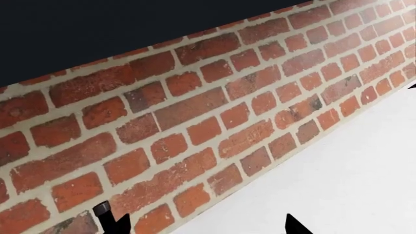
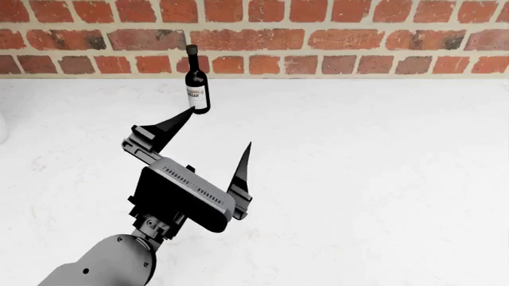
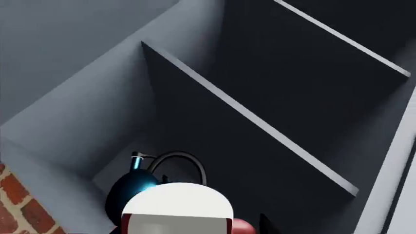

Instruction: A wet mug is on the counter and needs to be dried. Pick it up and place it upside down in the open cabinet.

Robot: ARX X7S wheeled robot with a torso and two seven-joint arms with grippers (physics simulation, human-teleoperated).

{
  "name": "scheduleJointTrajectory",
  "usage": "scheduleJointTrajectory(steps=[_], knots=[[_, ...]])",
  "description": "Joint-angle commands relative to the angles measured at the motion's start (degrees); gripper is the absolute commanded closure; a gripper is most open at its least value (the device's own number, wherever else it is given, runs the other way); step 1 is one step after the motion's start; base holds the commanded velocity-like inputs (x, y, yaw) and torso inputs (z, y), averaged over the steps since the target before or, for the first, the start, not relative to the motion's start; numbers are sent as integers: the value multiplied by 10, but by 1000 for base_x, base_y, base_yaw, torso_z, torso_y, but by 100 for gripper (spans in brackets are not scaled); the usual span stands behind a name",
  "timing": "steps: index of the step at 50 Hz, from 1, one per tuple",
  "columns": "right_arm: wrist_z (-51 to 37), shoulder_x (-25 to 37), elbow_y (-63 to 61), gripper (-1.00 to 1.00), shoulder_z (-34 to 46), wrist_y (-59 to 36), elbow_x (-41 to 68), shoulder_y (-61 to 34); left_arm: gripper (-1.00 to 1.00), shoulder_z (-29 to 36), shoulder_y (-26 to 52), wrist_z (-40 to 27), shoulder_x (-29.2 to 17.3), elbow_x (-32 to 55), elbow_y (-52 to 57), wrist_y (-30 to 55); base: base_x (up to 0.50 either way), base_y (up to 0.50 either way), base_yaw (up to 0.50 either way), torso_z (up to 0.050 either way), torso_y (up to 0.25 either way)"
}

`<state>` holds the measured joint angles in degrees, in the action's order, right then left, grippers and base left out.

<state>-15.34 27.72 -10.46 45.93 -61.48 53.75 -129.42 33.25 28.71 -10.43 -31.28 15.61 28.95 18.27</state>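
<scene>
Gently, with small red cylindrical mug (image 3: 177, 214) seemingly clamped in right gripper (image 3: 215, 226) before dark grey open cabinet (image 3: 247, 117), turn rim downward and ease onto shelf board clear of dark blue kettle (image 3: 130, 187), leaving left gripper (image 2: 220, 128) spread wide, empty, above plain white counter (image 2: 382, 179), short of dark wine bottle (image 2: 197, 89) at its back edge.

Counter (image 2: 382, 179): smooth, matt white, faint speckle. Brick wall (image 2: 318, 36) behind counter: rough, matt. Wine bottle (image 2: 196, 83): glossy dark glass, paper label. Mug (image 3: 179, 214): glossy red.
</scene>
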Motion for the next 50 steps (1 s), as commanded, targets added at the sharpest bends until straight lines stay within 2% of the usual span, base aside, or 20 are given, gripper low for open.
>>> scheduleJointTrajectory(steps=[1, 19, 26, 35, 37, 39, 41, 50], knots=[[78, -42, 139, 100, 4, 106, -95, -25, -100, 2, -2, 0, -1, 0, 0, -3, 0, 0, 0, 0, 0], [166, -142, 415, 100, -33, 250, -203, -54, -100, 4, -8, 2, -3, -2, -12, -19, 0, 0, 0, 0, 0], [208, -177, 498, 100, -92, 272, -280, -53, -100, 6, -14, 1, -3, -5, -16, -25, 0, 0, 0, 0, 0], [202, -211, 627, 100, -166, 356, -307, -50, -100, 11, -16, 0, 0, -13, -29, -35, 0, 0, 0, 0, 0], [194, -220, 666, 100, -181, 373, -307, -52, -100, 12, -16, 0, 1, -15, -33, -38, 0, 0, 0, 0, 0], [189, -250, 777, 100, -224, 409, -319, -55, -100, 15, -17, -1, 2, -21, -41, -44, 0, 0, 0, 0, 0], [191, -262, 818, 100, -263, 418, -342, -56, -100, 15, -18, -1, 2, -23, -41, -46, 0, 0, 0, 0, 0], [194, -273, 854, 100, -354, 403, -407, -54, -100, 17, -18, -3, 0, -27, -40, -48, 0, 0, 0, 0, 0]])
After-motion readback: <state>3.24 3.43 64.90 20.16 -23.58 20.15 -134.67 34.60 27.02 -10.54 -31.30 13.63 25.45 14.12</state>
